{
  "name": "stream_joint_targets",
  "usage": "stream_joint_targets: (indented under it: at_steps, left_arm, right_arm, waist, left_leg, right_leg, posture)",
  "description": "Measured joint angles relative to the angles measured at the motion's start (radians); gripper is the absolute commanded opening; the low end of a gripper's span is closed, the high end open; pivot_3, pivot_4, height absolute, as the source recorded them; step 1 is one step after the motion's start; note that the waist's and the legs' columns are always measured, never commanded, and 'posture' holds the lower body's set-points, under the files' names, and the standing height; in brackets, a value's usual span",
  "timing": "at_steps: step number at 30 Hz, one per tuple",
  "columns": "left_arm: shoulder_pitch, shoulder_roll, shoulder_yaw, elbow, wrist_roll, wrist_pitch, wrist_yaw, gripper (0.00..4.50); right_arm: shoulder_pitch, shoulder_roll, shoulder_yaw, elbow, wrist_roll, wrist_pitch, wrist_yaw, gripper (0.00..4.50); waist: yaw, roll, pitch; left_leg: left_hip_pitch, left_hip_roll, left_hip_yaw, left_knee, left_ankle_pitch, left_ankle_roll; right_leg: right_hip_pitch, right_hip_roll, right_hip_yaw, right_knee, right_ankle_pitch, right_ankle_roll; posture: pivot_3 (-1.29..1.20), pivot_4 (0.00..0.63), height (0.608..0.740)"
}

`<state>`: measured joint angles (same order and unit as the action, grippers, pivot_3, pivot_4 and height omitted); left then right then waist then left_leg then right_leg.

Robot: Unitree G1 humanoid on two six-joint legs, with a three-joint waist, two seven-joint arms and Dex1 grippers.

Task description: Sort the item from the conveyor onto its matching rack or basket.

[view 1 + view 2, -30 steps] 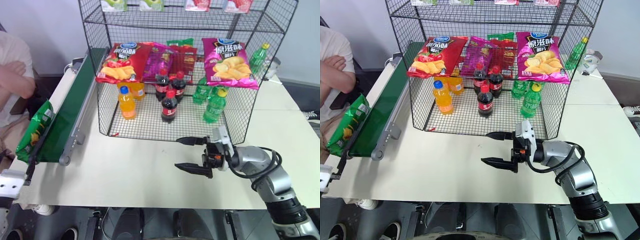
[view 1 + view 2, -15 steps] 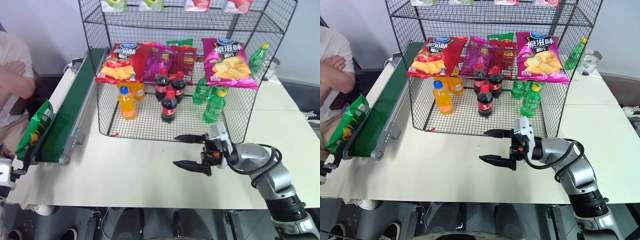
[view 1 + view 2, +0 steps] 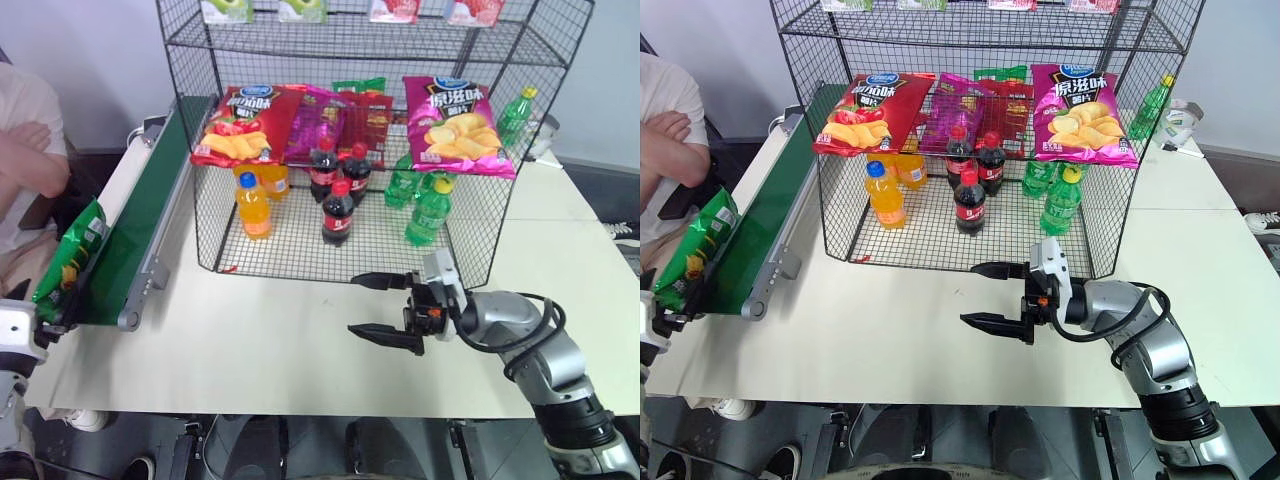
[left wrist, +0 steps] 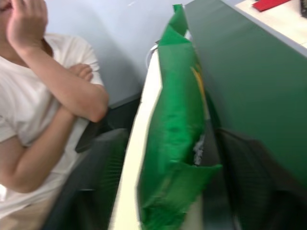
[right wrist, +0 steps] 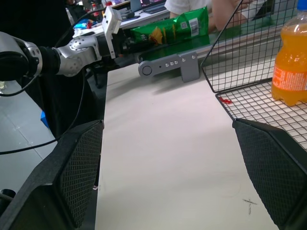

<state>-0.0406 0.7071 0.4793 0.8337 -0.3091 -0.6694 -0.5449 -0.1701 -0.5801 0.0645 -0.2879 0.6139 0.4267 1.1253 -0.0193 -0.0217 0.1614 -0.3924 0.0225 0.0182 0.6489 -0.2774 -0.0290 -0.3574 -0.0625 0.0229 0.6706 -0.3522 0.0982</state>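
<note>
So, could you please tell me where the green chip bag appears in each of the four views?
Left eye view: green chip bag at the far left edge, standing on the near end of the conveyor.
Right eye view: far left, same spot.
Left wrist view: centre, between the left gripper fingers.
Right wrist view: top centre.
Shared landmark: the conveyor's green belt.
</note>
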Motion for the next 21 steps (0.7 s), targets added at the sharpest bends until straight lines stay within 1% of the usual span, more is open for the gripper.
stream_joint_targets:
  at_steps: [4, 5, 11, 14, 17, 21]
  left_arm:
    - [-0.011, -0.007, 0.0, 0.0, -0.008, 0.008, -0.03, 0.09]
    - [-0.011, -0.008, 0.001, 0.0, -0.009, 0.009, -0.032, 0.03]
    - [-0.006, -0.01, 0.017, -0.004, -0.012, 0.009, -0.018, 0.03]
    - [0.021, -0.01, 0.038, -0.04, -0.009, 0.009, 0.018, 0.03]
    - [0.051, -0.007, 0.073, -0.102, -0.009, 0.011, 0.06, 0.03]
    - [0.109, 0.0, 0.106, -0.246, -0.009, 0.023, 0.083, 0.03]
  right_arm:
    - [0.015, 0.0, -0.006, 0.0, 0.0, -0.01, 0.0, 4.5]
    - [0.018, 0.0, -0.006, 0.0, 0.0, -0.011, 0.0, 4.5]
    - [0.025, 0.0, -0.006, -0.002, 0.0, -0.012, -0.001, 4.5]
    - [0.025, 0.0, -0.007, -0.003, 0.0, -0.012, -0.001, 4.5]
    - [0.025, 0.0, -0.009, -0.003, 0.0, -0.012, -0.001, 4.5]
    - [0.022, 0.001, -0.01, -0.002, 0.0, -0.014, 0.0, 4.5]
  waist:
    - [-0.001, 0.0, 0.0]
    - [-0.001, 0.0, 0.0]
    - [-0.001, 0.0, 0.0]
    - [-0.002, 0.0, 0.0]
    - [-0.001, -0.001, 0.0]
    - [-0.001, -0.001, 0.0]
  left_leg:
    - [0.0, 0.0, 0.0, 0.0, 0.0, 0.0]
    - [0.0, 0.0, 0.0, 0.0, 0.0, 0.0]
    - [0.0, 0.0, 0.0, 0.0, 0.0, 0.0]
    - [0.0, 0.0, 0.0, 0.0, 0.0, 0.0]
    - [0.0, 0.0, 0.0, 0.0, 0.0, 0.0]
    - [0.0, 0.0, 0.0, 0.0, 0.0, 0.0]
  right_leg:
    - [0.0, 0.0, 0.0, 0.0, 0.0, 0.0]
    - [0.0, 0.0, 0.0, 0.0, 0.0, 0.0]
    - [0.0, 0.0, 0.0, 0.0, 0.0, 0.0]
    - [0.0, 0.0, 0.0, 0.0, 0.0, 0.0]
    - [0.0, 0.0, 0.001, 0.0, 0.0, 0.0]
    - [0.0, 0.0, 0.001, 0.0, 0.0, 0.0]
  posture:
    - [0.0, 0.15, 0.739]
    - [0.0, 0.15, 0.739]
    - [0.0, 0.15, 0.739]
    - [0.0, 0.15, 0.739]
    - [0.0, 0.15, 0.739]
    - [0.0, 0.15, 0.739]
